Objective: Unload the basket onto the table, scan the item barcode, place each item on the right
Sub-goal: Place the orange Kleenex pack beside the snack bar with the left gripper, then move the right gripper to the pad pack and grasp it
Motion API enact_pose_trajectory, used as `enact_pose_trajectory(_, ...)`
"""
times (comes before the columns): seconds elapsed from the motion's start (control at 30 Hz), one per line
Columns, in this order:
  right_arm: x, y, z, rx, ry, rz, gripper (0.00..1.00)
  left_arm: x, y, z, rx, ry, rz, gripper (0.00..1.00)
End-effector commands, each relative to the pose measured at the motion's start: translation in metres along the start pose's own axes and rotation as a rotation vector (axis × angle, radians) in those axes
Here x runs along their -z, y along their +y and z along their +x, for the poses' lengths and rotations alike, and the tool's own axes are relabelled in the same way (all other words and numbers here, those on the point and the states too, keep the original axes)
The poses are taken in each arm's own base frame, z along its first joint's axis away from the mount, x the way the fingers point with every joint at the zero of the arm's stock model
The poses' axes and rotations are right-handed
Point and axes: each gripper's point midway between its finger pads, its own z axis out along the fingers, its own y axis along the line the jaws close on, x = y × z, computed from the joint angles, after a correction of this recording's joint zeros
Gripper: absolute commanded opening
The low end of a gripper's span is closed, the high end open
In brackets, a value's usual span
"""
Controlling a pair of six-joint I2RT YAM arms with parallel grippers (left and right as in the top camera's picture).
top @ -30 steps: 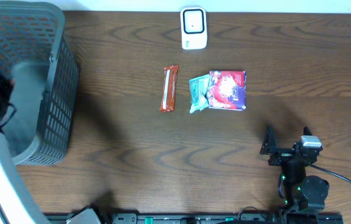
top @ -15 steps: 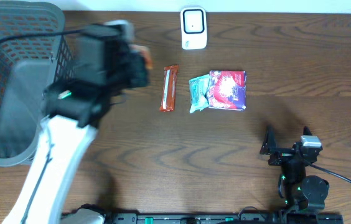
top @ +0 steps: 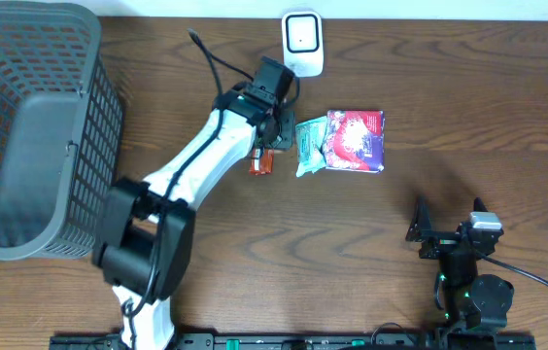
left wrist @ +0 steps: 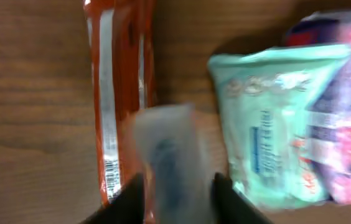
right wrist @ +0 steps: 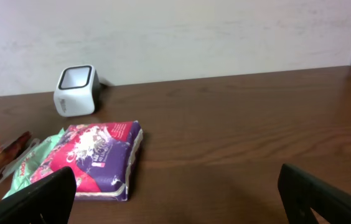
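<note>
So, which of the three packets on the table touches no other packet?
The long orange-red bar; bare wood separates it from the mint-green packet, which touches the red-and-purple packet.

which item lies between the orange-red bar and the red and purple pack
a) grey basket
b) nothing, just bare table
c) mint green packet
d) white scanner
c: the mint green packet lies between the orange-red bar and the red and purple pack, with its far side up against the pack.
</note>
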Motion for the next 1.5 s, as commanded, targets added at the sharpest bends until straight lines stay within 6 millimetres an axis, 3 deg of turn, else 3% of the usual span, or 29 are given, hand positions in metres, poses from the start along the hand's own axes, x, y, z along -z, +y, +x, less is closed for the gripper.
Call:
enact_pose_trajectory(0.0,0.000,-0.002,0.000,0.009,-0.001,0.011,0.99,-0.003,0.003,0.002,-0.007,0.005,-0.015,0.44)
enact_pose_trajectory(0.1,0.000,-0.002,0.000,0.009,-0.001,0.011,0.99,0.009,-0.001,-0.003,-0.008,-0.017,0.005,0.65)
enact_pose_trajectory(0.23,0.000,-0.002,0.000,0.009,-0.001,0.011,0.99,0.043,-0.008,-0.016,-0.006,-0.086,0.033,0.67)
enact_pose_trajectory(0.37,0.000,-0.002,0.000,0.009,-0.001,0.011,0.99,0.095,-0.015,-0.029,-0.007,-0.190,0.074,0.70)
enact_pose_trajectory(0.4,0.000,-0.002,0.000,0.009,-0.001,0.011,0.99,0.110,-0.016,-0.031,-0.008,-0.218,0.084,0.79)
enact_pose_trajectory(0.43,0.000,-0.002,0.000,0.009,-0.001,0.011,0.99,0.126,-0.016,-0.033,-0.006,-0.247,0.090,0.81)
enact_pose_trajectory(0.53,0.000,-0.002,0.000,0.009,-0.001,0.011,0.99,0.165,-0.002,-0.035,0.014,-0.316,0.068,0.98)
enact_pose_trajectory(0.67,0.000,-0.002,0.000,0.009,-0.001,0.011,0.99,0.197,0.025,-0.021,0.057,-0.323,0.018,0.98)
enact_pose_trajectory(0.87,0.000,-0.002,0.000,0.009,-0.001,0.011,0.99,0.204,0.057,0.019,0.106,-0.185,-0.058,0.98)
enact_pose_trajectory(1.07,0.000,-0.002,0.000,0.009,-0.001,0.011,0.99,0.200,0.068,0.057,0.110,-0.027,-0.110,0.98)
enact_pose_trajectory(1.23,0.000,0.000,-0.005,-0.009,-0.022,-0.002,0.99,0.201,0.071,0.070,0.111,0.023,-0.128,0.98)
enact_pose_trajectory(1.33,0.003,0.030,-0.016,-0.234,-0.043,-0.178,0.99,0.201,0.071,0.070,0.111,0.023,-0.128,0.98)
enact_pose_trajectory(1.47,0.024,0.087,-0.006,-0.573,0.146,-0.517,0.99,0.201,0.071,0.070,0.111,0.023,-0.128,0.98)
